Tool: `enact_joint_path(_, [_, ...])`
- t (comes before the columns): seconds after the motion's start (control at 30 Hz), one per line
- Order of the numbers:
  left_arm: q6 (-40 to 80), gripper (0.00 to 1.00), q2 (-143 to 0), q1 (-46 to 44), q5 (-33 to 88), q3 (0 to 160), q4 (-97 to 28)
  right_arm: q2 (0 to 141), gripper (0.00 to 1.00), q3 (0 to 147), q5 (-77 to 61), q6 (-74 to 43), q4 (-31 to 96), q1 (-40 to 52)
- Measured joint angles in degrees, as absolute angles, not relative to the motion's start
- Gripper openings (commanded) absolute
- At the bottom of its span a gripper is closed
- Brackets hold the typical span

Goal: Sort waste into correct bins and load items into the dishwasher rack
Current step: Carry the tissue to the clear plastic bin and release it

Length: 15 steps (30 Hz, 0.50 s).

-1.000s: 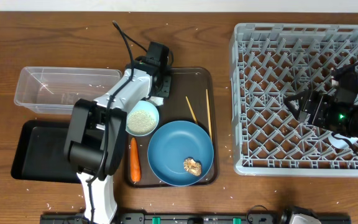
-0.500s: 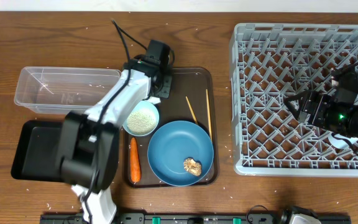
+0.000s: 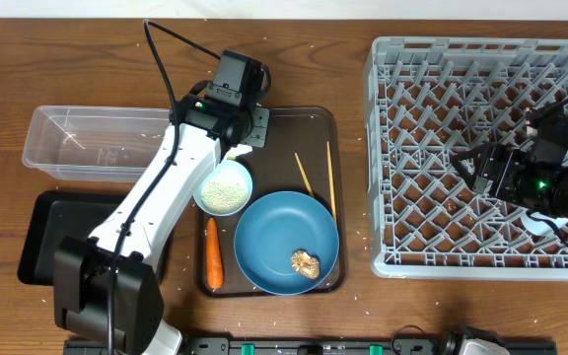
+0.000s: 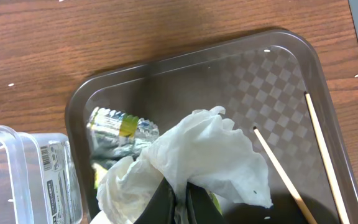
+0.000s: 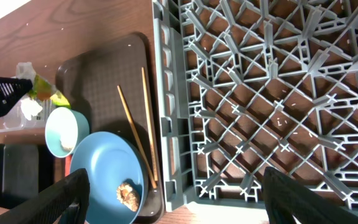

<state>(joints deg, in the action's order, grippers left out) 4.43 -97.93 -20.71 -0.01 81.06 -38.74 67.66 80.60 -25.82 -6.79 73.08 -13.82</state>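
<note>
My left gripper (image 4: pixel 180 200) is shut on the crumpled white tissue (image 4: pixel 207 149), pinched between its dark fingers over the far left corner of the brown tray (image 4: pixel 166 62). The yellow-green wrapper (image 4: pixel 120 127) hangs from the gripper with the tissue. From overhead the left gripper (image 3: pixel 243 138) is above the white bowl (image 3: pixel 201 193) of rice (image 3: pixel 225 187). A carrot (image 3: pixel 213 251) lies beside the blue plate (image 3: pixel 269 232), which carries a tan food scrap (image 3: pixel 306 263). Two chopsticks (image 3: pixel 330 177) lie on the tray. My right gripper (image 5: pixel 188 199) hangs open over the grey rack (image 3: pixel 432 99).
The clear tub (image 3: pixel 97 143) stands left of the brown tray, and the black tray (image 3: pixel 47 237) lies in front of it. Rice grains are scattered over the wooden table (image 3: pixel 87 59). The rack fills the right side.
My left gripper has shut on the tissue and drawn back up from the tray with it, the arm swinging left. The right arm has stayed still.
</note>
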Motion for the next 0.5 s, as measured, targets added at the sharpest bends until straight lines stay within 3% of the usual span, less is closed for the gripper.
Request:
enact_joint_path(0.2, [4.43,0.06,-98.41,-21.78,-0.01,81.06,-38.72,67.66,0.82,80.60,-25.80,-6.79,73.08,-13.82])
enact_joint_path(0.3, [4.12,0.16,-98.54,-22.52,-0.03,81.06,-38.72,67.66,0.82,80.60,-25.69,-6.79,73.06,-13.82])
enact_joint_path(0.37, [4.56,0.06,-98.59,-22.90,-0.01,81.06,-38.72,67.66,0.82,80.60,-25.67,-6.79,73.06,-13.82])
enact_joint_path(0.5, [4.45,0.06,-98.59,-23.00,-0.01,81.06,-38.72,67.66,0.82,80.60,-25.65,-6.79,73.06,-13.82])
